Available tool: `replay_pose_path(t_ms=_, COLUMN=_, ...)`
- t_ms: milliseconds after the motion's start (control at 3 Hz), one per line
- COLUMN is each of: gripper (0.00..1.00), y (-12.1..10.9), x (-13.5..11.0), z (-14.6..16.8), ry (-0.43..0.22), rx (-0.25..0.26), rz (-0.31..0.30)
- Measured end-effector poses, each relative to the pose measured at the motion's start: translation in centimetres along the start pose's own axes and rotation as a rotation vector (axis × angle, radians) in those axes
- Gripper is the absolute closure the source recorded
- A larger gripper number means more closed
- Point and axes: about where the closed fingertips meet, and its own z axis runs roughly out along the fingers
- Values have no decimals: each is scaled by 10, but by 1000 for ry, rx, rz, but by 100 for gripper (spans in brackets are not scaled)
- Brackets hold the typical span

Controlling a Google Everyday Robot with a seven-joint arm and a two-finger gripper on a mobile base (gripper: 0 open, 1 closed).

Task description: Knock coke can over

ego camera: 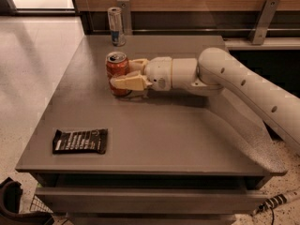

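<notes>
The red coke can (pixel 115 66) stands upright on the grey table (pixel 159 135), left of centre towards the back. My gripper (pixel 123 73) reaches in from the right on the white arm (pixel 234 81) and is closing. One finger (pixel 127 82) lies across the front of the can's lower half. The other finger (pixel 138 63) sits behind the can's right side. The can is between the two fingers, and its lower right part is hidden by the near finger.
A slim silver-and-blue can (pixel 115 26) stands at the table's back edge, behind the coke can. A black wrapper (pixel 79 140) lies flat near the front left corner. A wooden wall with metal brackets (pixel 260 20) runs behind the table.
</notes>
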Motion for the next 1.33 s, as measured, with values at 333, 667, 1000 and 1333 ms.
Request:
replay_pose_path(t_ms=333, gripper=100, y=1, x=-1, z=2, ry=0, rx=-5, rz=-1)
replay_pose_path(t_ms=667, gripper=100, y=2, x=-2, z=4, ry=13, rx=-8, rz=-2)
replay_pose_path(t_ms=1000, gripper=100, y=2, x=-10, z=2, ry=79, rx=-10, rz=-12)
replay_pose_path(t_ms=1333, gripper=100, y=1, x=-23, z=-2, ry=212, rx=-15, rz=-26)
